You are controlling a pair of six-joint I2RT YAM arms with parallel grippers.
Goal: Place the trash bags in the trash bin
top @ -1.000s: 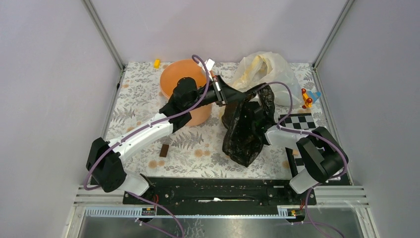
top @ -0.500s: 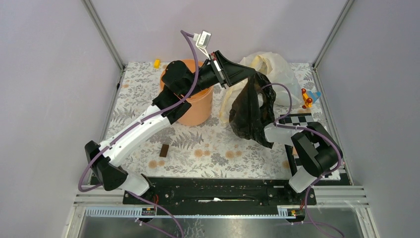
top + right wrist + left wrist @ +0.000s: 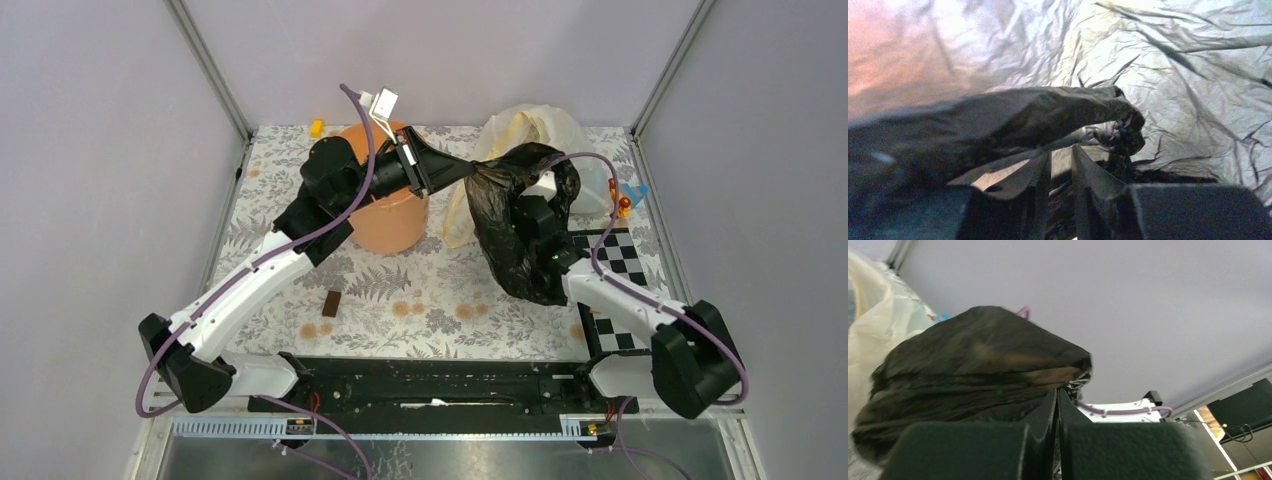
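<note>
Up high, the left claw (image 3: 1058, 402) has its two fingers pressed flat together on a bunched corner of the black trash bag (image 3: 520, 230), and the glossy film fans out from that pinch and hangs down to the right. The right claw (image 3: 1060, 167) is buried inside the bag, but the overhead view still shows part of it through the bag's open mouth. Its own camera shows the fingers slightly parted with a narrow gap between them, a dark fold of film lying across just past the tips, and stretched, see-through plastic all round. The bag hangs in the air between the two arms, just right of the trash bin (image 3: 385, 225) and outside it, in front of a cream-white bag (image 3: 530, 125). Whether its bottom touches the worktop (image 3: 420, 300) I cannot tell. The bin stands upright at the back, left of centre, with the left forearm crossing over its rim. A small brown block (image 3: 332, 303) lies nearer the arm bases, and a checkerboard card (image 3: 612, 255) sits at the right.
</note>
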